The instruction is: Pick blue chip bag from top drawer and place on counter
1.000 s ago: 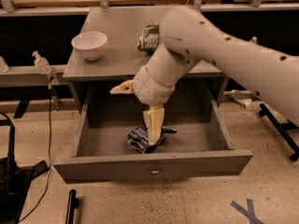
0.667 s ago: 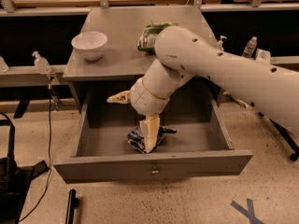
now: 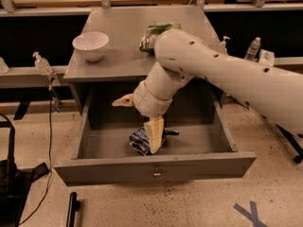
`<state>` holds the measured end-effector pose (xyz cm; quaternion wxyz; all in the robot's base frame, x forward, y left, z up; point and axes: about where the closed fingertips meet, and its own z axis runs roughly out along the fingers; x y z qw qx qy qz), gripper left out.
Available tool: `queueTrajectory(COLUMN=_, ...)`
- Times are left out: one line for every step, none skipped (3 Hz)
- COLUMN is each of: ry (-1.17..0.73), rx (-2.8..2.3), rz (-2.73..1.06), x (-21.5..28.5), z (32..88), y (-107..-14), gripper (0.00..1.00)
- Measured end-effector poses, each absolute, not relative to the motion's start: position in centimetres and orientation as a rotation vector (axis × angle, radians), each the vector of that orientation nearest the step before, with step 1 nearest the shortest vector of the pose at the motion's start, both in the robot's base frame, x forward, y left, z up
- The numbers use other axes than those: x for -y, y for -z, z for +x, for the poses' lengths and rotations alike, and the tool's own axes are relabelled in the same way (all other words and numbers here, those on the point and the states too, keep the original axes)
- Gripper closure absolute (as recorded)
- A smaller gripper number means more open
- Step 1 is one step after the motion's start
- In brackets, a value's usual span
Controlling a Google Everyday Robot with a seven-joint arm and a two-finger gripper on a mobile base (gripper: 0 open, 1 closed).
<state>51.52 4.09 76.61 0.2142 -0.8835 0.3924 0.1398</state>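
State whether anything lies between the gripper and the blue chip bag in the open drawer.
Nothing visible does: the gripper reaches down into the top drawer, right at the blue chip bag on its floor.

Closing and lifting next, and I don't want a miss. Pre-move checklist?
1. Top drawer pulled open enough: ok.
2. Gripper down inside the drawer at the blue chip bag: ok.
3. Jaws shut on the bag: not ok, they stand spread apart.
4. Bag between the jaws: cannot tell; only one finger reaches it.
5. Bare spot on the counter between the white bowl and the green bag: ok.
6. Arm clears the counter's front edge on lift: cannot tell.
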Motion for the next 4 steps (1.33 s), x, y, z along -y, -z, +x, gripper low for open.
queueTrajectory(ry=-0.331, rx=-1.135, rz=-2.558, x=-1.7, z=53.6, y=-74.0, gripper=0.00)
queueTrajectory(ry=-0.282, rx=-1.160, rz=-2.632, x=0.3, z=55.3, y=-71.1, gripper=0.00)
queueTrajectory(ry=-0.205, rx=-1.210, rz=-2.655, x=1.9, z=56.3, y=-68.2, gripper=0.17)
queueTrajectory(ry=-0.152, rx=-1.240, rz=-2.661, x=2.7, z=57.0, y=-66.1, gripper=0.40)
